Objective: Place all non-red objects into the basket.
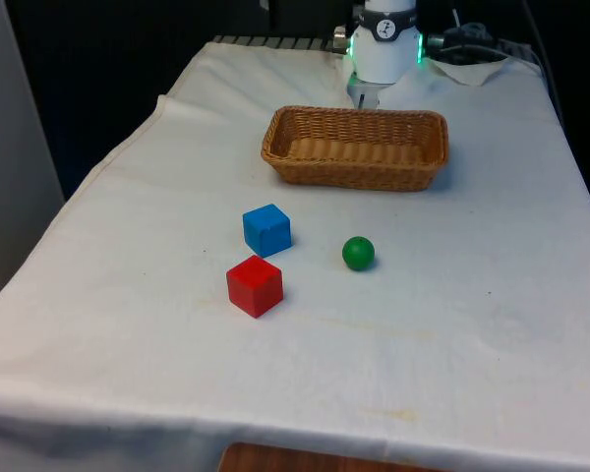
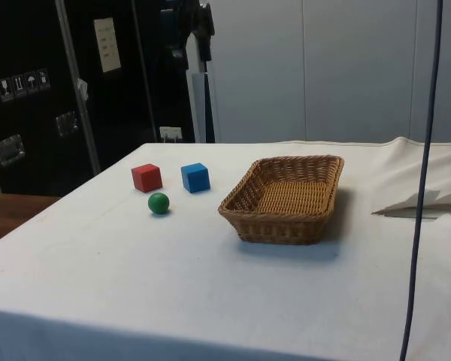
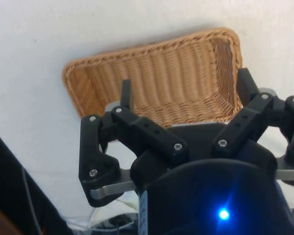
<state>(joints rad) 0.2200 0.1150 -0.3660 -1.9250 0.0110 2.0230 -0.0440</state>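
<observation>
While the wicker basket stands at the far middle of the white cloth in the front view, three blocks lie nearer the camera: a blue cube, a red cube just in front of it and slightly toward the front view's left, and a green ball off to the front view's right of both. None of them touches another, and all sit well apart from the basket.

From the side view, the basket holds nothing; the red cube and blue cube sit side by side beyond the green ball, all on the cloth away from the basket's long side.

Seen from the wrist, the gripper hangs above the basket, its two black fingers spread wide apart with nothing between them and the woven floor of the basket showing in the gap.
</observation>
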